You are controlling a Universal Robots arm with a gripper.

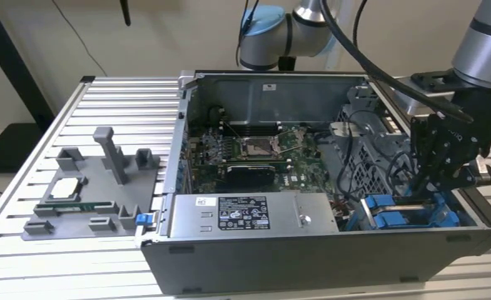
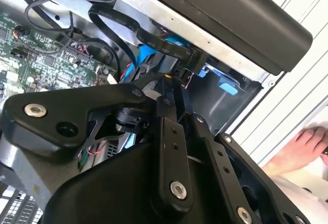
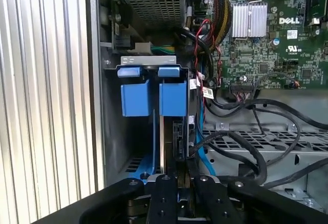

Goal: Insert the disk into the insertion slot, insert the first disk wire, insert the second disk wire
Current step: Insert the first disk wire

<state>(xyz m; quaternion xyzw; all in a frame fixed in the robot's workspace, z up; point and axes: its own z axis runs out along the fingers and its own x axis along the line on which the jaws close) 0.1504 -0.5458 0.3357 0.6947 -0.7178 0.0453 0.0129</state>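
Claw (image 3: pixel 179 175): clamps shut on a black wire plug (image 3: pixel 178 141) at the mouth of the slot (image 3: pixel 114 121); faces the disk (image 3: pixel 162 147) seated on edge inside, long axis running straight ahead of the plug.

Pretty bright, soft even light. Slatted surface (image 1: pixel 65 112) washes out pale at 9 o'clock in the exterior view, case (image 1: pixel 270 97) interior's dimmer. Gripper (image 2: pixel 177 83) goes near-featureless black in the second wrist view.
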